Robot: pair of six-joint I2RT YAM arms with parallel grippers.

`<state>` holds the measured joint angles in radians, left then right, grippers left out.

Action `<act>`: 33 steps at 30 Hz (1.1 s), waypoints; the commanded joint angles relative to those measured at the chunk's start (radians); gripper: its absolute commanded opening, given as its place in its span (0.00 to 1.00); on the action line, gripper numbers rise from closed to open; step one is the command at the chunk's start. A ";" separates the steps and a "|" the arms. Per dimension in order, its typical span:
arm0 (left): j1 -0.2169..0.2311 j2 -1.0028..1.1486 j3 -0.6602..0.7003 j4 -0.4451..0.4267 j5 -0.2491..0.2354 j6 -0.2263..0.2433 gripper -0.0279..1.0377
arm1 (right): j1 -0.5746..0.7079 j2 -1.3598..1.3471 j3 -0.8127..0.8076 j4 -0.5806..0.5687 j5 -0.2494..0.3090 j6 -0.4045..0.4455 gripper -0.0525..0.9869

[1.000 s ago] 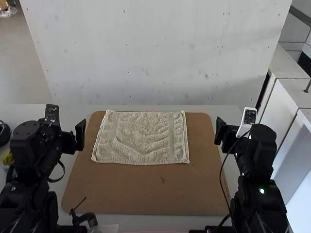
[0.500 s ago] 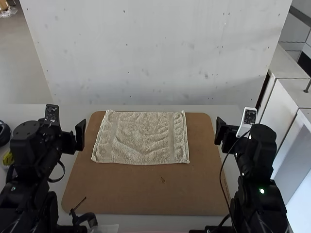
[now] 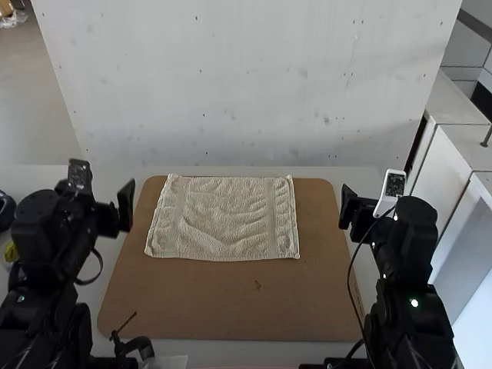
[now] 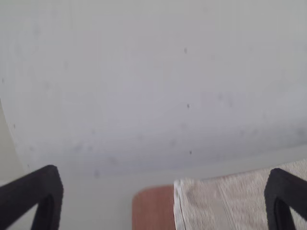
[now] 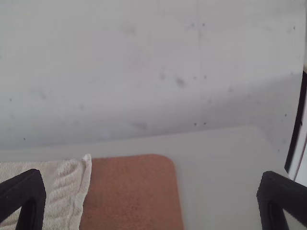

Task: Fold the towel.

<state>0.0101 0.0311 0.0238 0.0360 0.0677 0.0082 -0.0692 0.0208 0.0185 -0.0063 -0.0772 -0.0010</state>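
A beige towel lies spread out on the brown board, its surface rippled, with a woven band near each short side. Left of it, my left gripper is open, apart from the cloth. My right gripper stands open off to the right of the towel, also not touching it. In the left wrist view, a corner part of the towel shows beyond the wide-parted left gripper. The right wrist view has the towel's edge area and the right gripper, nothing between its fingers.
The brown board extends past the towel toward the arms. A pale wall panel rises behind the table. A black cable hangs by the right arm, and a thin dark tool sits near the board's front left corner.
My left arm has shifted very slightly, its gripper a little to the left and up in the high view. The right arm and the towel have stayed still.
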 commanded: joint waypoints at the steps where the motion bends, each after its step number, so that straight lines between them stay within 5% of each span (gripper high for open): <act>1: -0.007 -0.020 -0.022 0.191 -0.016 0.027 0.83 | 0.009 -0.019 -0.020 0.160 -0.009 0.009 0.98; 3: -0.009 -0.023 0.005 0.243 -0.022 0.027 0.82 | 0.009 -0.019 -0.006 0.278 0.017 0.007 0.98; 8: -0.012 0.006 0.130 0.285 -0.037 0.004 0.83 | 0.012 0.099 0.170 0.301 0.028 0.015 0.98; 19: 0.001 0.780 0.605 0.265 -0.126 0.004 0.83 | 0.006 0.772 0.621 0.269 -0.045 0.029 0.97; 23: -0.001 0.991 0.608 0.354 -0.124 0.038 0.83 | 0.006 1.010 0.673 0.341 -0.047 0.030 0.97; 33: 0.014 1.373 0.602 0.555 -0.115 0.033 0.88 | 0.011 1.444 0.761 0.443 -0.096 0.044 0.97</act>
<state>0.0093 1.3579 0.6159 0.5652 -0.0456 0.0307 -0.0666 1.4082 0.7387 0.4217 -0.1337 0.0273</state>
